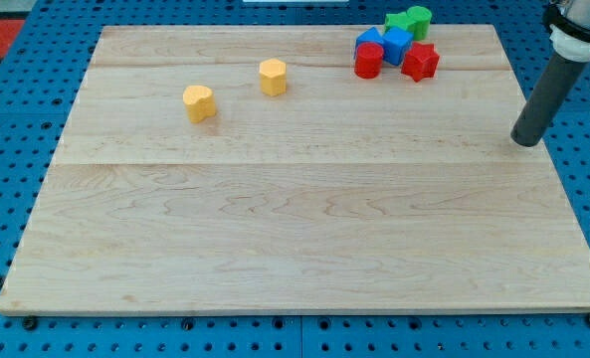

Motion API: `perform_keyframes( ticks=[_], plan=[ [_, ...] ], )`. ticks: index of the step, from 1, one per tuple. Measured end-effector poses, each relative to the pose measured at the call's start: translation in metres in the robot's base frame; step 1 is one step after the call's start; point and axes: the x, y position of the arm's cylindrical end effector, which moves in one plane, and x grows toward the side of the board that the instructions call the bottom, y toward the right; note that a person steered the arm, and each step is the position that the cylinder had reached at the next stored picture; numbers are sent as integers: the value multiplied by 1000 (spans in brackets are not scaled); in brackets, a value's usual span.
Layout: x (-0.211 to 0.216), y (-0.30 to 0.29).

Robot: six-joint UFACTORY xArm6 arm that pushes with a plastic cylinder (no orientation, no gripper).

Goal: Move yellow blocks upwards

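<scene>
Tip, a bare rod with nothing to clasp, stood at the board's right edge, well apart from both yellow blocks: hexagonal and heart-like, upper left. Neither touched; both pushes apparently remained.

The arm above the rod is cut off by the frame's upper right corner, but the whole rod shows. In the cluster at the top, the blue blocks partly hide each other, and the green blocks merge; their shapes stay unclear.
</scene>
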Motion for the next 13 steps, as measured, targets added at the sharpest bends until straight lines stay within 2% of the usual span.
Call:
perform_keyframes(
  ticks=[1, 2, 3, 4, 5, 6, 7, 8, 9, 10, 11, 12, 13],
  plan=[
    [9, -15],
    [45, -131],
    [46, -221],
    [-20, -232],
    [-91, -281],
    [-77, -348],
    [-69, -338],
    [-104, -314],
    [-150, -316],
    [-98, -315],
    [-12, -347],
    [-56, -386],
    [-128, -385]
  ],
)
